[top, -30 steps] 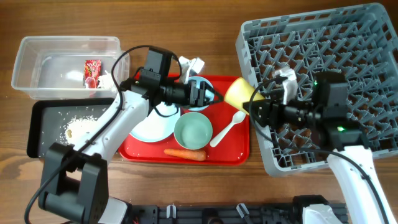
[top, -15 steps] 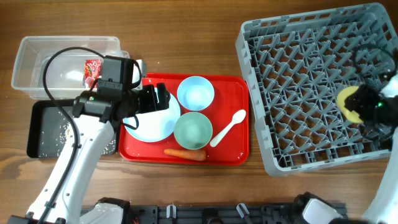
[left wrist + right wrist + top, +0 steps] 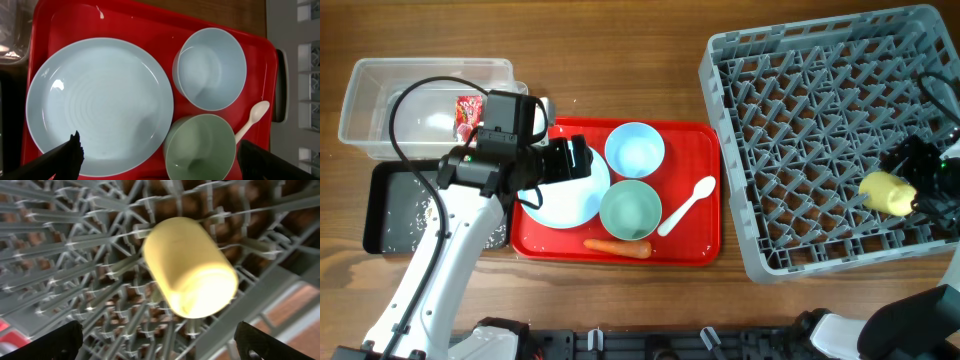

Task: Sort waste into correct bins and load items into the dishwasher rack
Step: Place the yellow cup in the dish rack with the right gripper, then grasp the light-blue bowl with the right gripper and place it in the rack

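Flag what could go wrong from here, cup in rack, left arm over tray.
The yellow cup lies on its side across the rack pegs, not in a cell; it may roll or be knocked by the open right gripper.
The plate lies flat on the red tray close to the blue bowl and green bowl; the open left gripper could slip or shove them.

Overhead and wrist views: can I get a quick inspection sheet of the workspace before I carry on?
Surface: wooden table.
Job's things: yellow cup tilted in rack, right side; plate, blue bowl, green bowl, spoon and carrot on red tray; wrapper in clear tub; rice scraps in black tray.
Clutter: nothing seen.
Grippers: left gripper open above plate; right gripper open over yellow cup.
Cables: black cable loops over left arm; second cable near rack's right edge.
Surroundings: nothing seen.
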You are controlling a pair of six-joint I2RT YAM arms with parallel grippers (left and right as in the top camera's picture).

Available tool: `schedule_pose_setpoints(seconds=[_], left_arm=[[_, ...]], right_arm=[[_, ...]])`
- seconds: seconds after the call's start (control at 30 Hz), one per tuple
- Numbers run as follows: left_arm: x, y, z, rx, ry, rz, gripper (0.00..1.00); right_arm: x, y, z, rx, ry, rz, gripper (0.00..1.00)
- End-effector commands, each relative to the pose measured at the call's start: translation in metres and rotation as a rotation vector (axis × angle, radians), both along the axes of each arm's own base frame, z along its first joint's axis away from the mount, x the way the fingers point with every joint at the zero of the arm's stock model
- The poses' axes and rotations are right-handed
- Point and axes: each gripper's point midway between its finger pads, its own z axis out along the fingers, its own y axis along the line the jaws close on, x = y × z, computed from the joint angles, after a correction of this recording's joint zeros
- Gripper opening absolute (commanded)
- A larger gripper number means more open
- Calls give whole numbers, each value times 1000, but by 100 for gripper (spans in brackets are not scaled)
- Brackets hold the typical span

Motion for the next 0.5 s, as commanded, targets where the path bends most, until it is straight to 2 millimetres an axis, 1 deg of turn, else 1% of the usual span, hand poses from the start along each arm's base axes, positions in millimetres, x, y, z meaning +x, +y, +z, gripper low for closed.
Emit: schedule_pose_setpoints(seconds=[0.0, 0.03, 0.07, 0.13, 0.17, 0.2, 0.23, 0.27, 0.3, 0.33, 0.37, 0.4, 0.43, 0.47], left_arm=[[-2, 3, 0, 16, -2, -7, 100], [-3, 3, -1, 16, 1, -6, 100], [-4, 4, -3, 17, 8, -7, 100], [-7, 4, -7, 20, 20, -6, 100], [-8, 5, -10, 21, 27, -7, 100], [-10, 5, -12, 23, 38, -6, 100], [-11, 5, -12, 24, 44, -1, 100], [-13, 14, -15, 41, 69, 70, 100], [-16, 23, -18, 57, 95, 134, 100], [-19, 32, -20, 67, 120, 183, 100], [-24, 41, -23, 70, 152, 230, 100], [-29, 53, -25, 71, 182, 274, 100], [-31, 62, -26, 72, 199, 303, 100], [-34, 74, -27, 70, 217, 347, 100]], right_arm=[[20, 25, 9, 121, -118, 99, 100], [27, 38, 15, 152, -168, 164, 100], [40, 64, 28, 183, -251, 294, 100], [52, 103, 43, 163, -311, 472, 98], [57, 126, 49, 152, -333, 558, 97], [62, 162, 58, 137, -370, 693, 96], [65, 184, 61, 132, -388, 766, 95], [70, 221, 64, 122, -415, 888, 94], [75, 249, 62, 97, -420, 948, 94], [80, 267, 60, 60, -418, 971, 94], [85, 294, 53, 15, -417, 1011, 94], [89, 321, 44, -5, -414, 1052, 94], [90, 337, 36, -9, -405, 1076, 93], [92, 357, 16, -15, -365, 1079, 94]])
